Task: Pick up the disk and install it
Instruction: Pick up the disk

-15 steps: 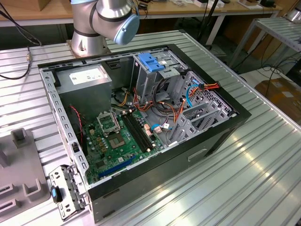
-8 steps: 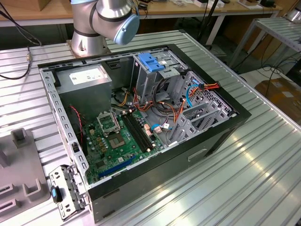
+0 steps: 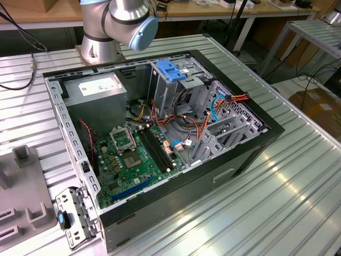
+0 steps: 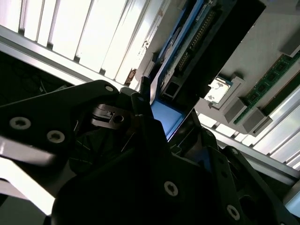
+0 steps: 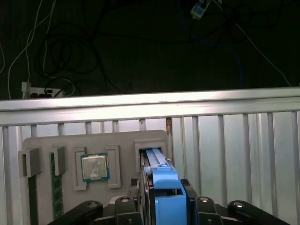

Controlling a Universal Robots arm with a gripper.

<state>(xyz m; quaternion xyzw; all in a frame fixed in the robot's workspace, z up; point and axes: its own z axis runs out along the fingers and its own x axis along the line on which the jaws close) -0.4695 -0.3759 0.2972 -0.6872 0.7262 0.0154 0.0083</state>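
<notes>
Blue-railed and standing on edge, the disk (image 5: pixel 159 168) is sitting in a slot of the grey holder tray (image 5: pixel 65 143), near the processor chip (image 5: pixel 95 167). The gripper (image 5: pixel 166 204) is straddling the disk's near end in both wrist views; whether it is clamping or merely flanking, I cannot tell. In the exterior view, the arm's base (image 3: pixel 98 48) is standing at eleven o'clock of the open computer case (image 3: pixel 250 149).

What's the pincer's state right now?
Pincer: closed on the disk, which stands on edge in a slot of the grey tray.
</notes>
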